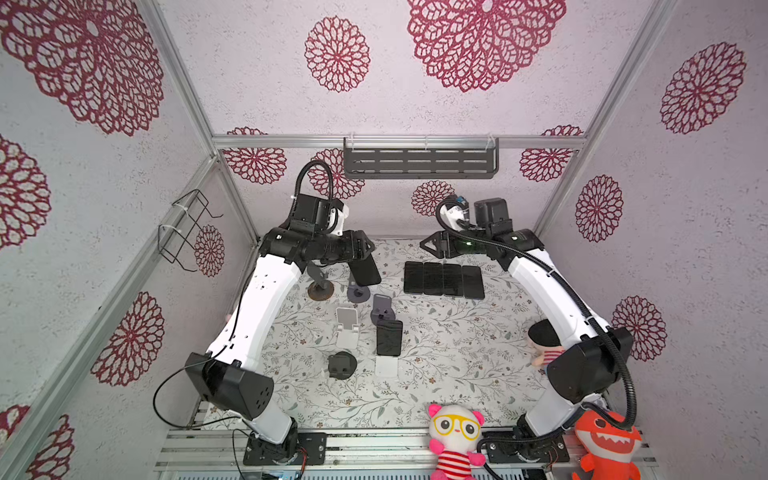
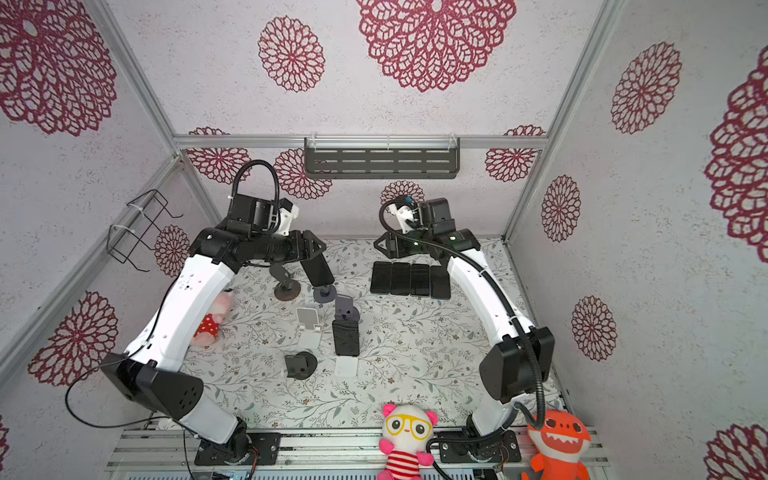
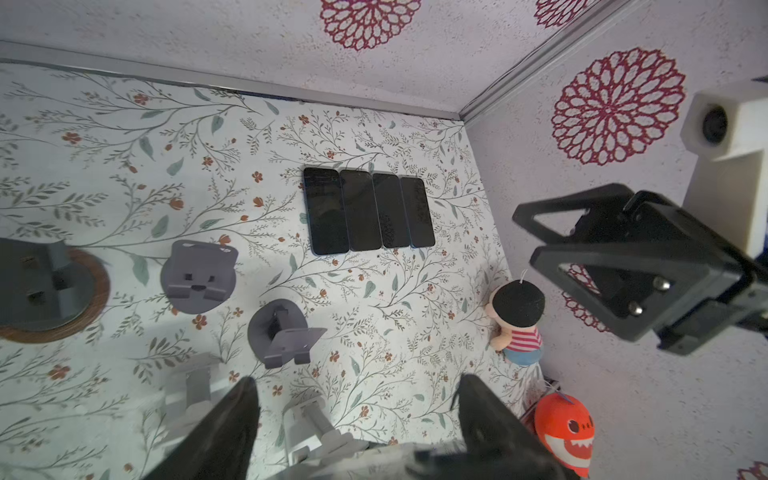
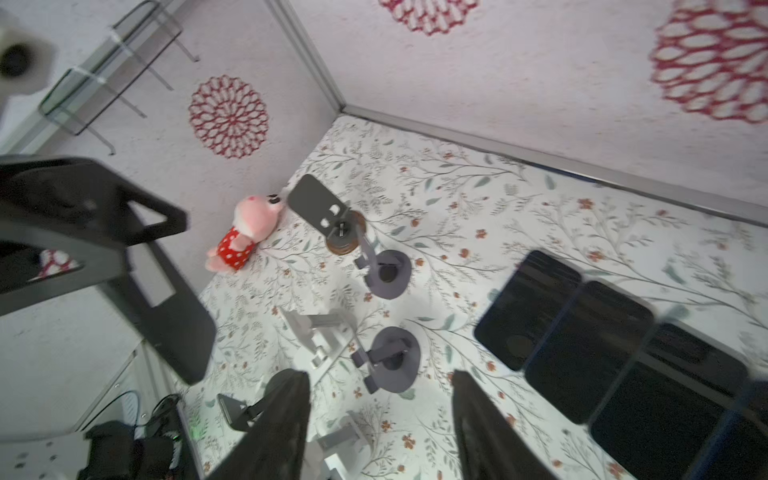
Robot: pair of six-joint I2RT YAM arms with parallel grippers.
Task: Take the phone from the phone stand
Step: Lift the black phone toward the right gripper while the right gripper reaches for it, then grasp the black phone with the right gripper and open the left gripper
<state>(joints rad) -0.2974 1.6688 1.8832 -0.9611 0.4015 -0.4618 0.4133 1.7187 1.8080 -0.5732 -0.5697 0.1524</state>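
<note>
Carrying: left gripper (image 1: 365, 254) clamps the phone (image 1: 368, 272) high above its stand (image 1: 358, 294); right gripper (image 1: 424, 244) empty, jaws apart. Swing to the row (image 1: 444, 279); lay it flat.

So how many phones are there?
6. Four in a row at the back, a phone on the white stand, another in the left gripper. Arms may hide more.
</note>
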